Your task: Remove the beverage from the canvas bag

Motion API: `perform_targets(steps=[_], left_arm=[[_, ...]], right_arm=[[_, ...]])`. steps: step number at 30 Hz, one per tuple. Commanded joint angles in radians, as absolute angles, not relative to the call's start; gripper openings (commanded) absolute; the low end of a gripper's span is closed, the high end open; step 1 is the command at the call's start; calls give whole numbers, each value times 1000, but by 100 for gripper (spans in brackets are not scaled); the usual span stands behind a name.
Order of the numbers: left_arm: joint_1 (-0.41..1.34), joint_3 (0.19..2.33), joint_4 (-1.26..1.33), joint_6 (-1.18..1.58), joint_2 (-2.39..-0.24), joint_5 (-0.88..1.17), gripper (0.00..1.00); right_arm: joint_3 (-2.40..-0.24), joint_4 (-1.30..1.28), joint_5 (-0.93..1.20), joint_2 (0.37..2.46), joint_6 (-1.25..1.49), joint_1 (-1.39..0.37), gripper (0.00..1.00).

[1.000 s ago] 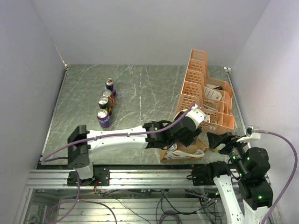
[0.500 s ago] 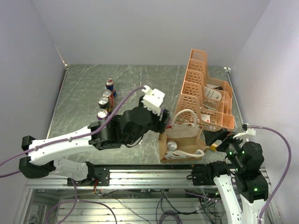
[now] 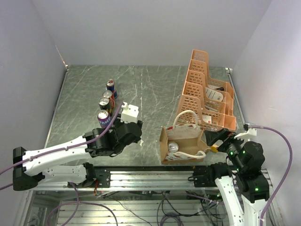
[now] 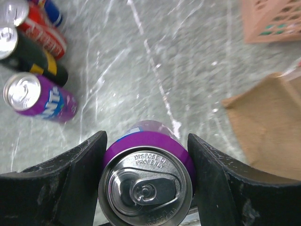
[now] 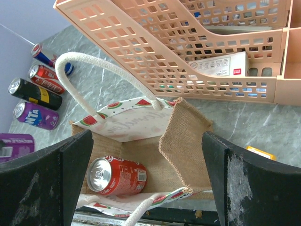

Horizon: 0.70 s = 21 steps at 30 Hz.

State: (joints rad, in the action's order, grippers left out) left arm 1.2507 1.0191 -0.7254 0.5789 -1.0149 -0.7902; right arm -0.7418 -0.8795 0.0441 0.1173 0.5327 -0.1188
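Left gripper (image 4: pixel 146 146) is squeezing a purple can (image 4: pixel 146 188) between the canvas bag (image 3: pixel 163 141) and the row of cans (image 3: pixel 106 104), apparently needing an upright set-down beside them next, while the right gripper (image 5: pixel 146 141) is gaping over a red can (image 5: pixel 117 176) standing in the bag.

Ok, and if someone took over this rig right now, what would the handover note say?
Left gripper: shut on a purple can, upright, outside the canvas bag, over the table between the bag and the row of cans; whether it touches the table I cannot tell.
Right gripper: open, empty, above the bag.
Done: purple can is out.
Left: set it down, likely by the row; a red can stands upright in the bag and should come out next.
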Motion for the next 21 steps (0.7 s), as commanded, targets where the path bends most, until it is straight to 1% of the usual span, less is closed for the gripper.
perform_targets(steps=[1, 6, 11, 14, 17, 21], left_arm=[[1178, 948, -681, 672, -1012, -775, 7], [1103, 879, -601, 664, -1075, -707, 7], [1011, 830, -576, 724, -1158, -733, 7], [946, 823, -613, 793, -1188, -762, 7], [916, 800, -665, 900, -1172, -840, 7], [877, 735, -681, 992, -1079, -889, 7]], right_arm=[[-734, -852, 39, 120, 536, -116, 100], [-730, -848, 53, 118, 530, -117, 100], [-725, -848, 58, 113, 526, -116, 100], [-726, -848, 54, 106, 530, -117, 100], [-723, -843, 63, 101, 523, -117, 100], [-721, -840, 61, 97, 523, -117, 100]])
